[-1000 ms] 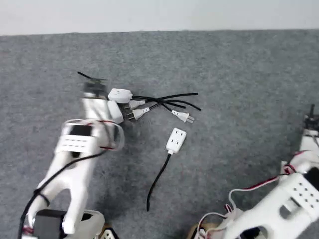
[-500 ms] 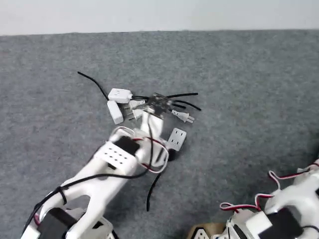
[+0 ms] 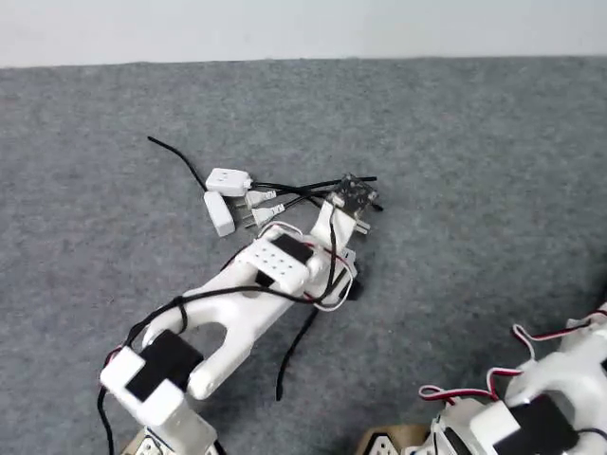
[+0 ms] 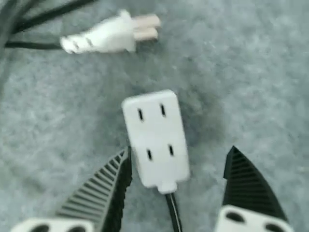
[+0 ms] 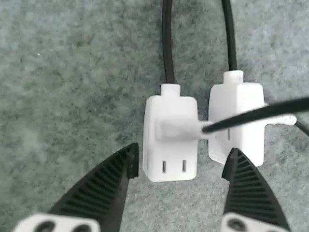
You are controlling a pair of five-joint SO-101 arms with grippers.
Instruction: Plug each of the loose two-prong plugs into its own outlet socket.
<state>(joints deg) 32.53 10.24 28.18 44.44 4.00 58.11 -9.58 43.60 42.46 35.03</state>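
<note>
You've got grey carpet [image 3: 474, 190] here, and on it a pair of outlets [image 3: 228, 180] side by side, a third outlet [image 4: 157, 140], a loose plug [image 4: 106, 36], black cords [image 5: 167, 43].

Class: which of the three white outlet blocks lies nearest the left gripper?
The lone white plastic outlet block, both sockets empty, at the open left gripper; the other two blocks lie side by side.

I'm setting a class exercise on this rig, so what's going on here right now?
The left end effector hangs open over a white two-socket outlet block on the grey carpet; a loose white two-prong plug lies close by, not plugged in. The right end effector is open above two more white outlet blocks, side by side.
</note>
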